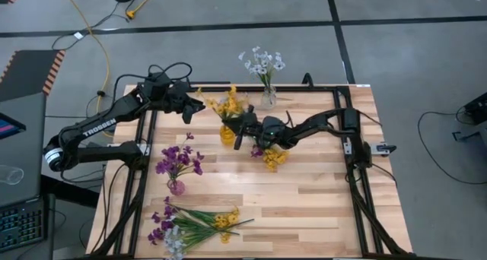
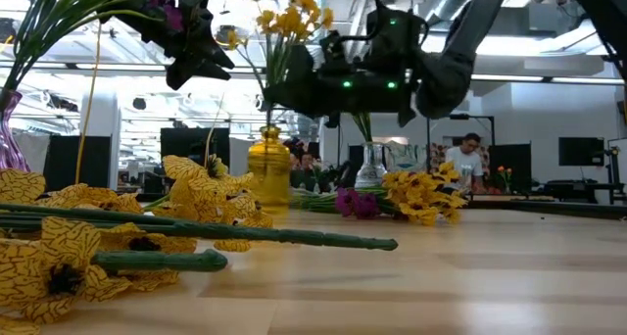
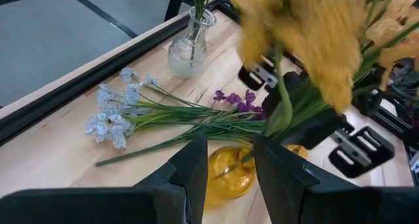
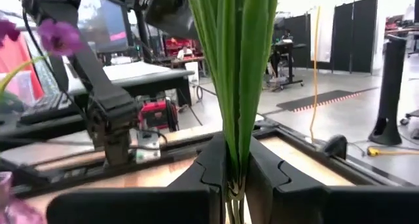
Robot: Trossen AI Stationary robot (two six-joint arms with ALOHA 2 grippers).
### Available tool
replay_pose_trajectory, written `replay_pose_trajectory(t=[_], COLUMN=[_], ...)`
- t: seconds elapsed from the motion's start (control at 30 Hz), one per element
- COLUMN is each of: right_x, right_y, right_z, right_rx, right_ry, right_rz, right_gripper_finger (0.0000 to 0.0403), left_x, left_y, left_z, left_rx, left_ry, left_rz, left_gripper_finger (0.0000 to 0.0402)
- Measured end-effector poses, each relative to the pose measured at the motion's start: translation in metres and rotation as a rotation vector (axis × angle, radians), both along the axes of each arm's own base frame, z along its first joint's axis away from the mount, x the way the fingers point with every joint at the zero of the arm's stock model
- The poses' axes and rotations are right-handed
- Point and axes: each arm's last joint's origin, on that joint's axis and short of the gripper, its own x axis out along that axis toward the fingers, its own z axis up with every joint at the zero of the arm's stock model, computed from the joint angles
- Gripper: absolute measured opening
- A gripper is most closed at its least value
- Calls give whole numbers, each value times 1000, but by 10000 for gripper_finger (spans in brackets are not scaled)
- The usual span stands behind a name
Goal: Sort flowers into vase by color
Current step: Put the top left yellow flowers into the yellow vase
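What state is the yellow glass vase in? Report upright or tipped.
Upright: the yellow glass vase stands on its base on the wooden table, yellow flowers rising from its neck.

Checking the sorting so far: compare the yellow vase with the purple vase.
The yellow vase holds yellow flowers; the purple vase holds purple flowers. The yellow vase stands between both arms, near the right pincer; the purple vase stands alone, nearer the loose flower pile. Both stand upright, colour-matched.

Grey floor (image 1: 403, 70), yellow cable (image 1: 87, 24)
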Motion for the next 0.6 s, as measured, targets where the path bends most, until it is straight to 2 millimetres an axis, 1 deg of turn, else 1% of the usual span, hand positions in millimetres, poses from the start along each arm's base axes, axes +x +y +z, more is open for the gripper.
replay_pose_trajectory(t=[0.17,0.3,0.6], right_x=[20,29,29], right_y=[-8,-9,-13], right_z=[-10,-15,-18], right_rx=[-1,-1,4], right_ry=[-5,-1,35], right_rz=[-8,-7,-15], right_gripper_finger=[59,59,59], left_x=[0,1,-3], left_y=[0,-1,-4], left_z=[0,0,-1], left_rx=[2,-3,-16], left_ry=[2,1,22], left_rz=[-1,1,-4], left_gripper_finger=[110,110,110])
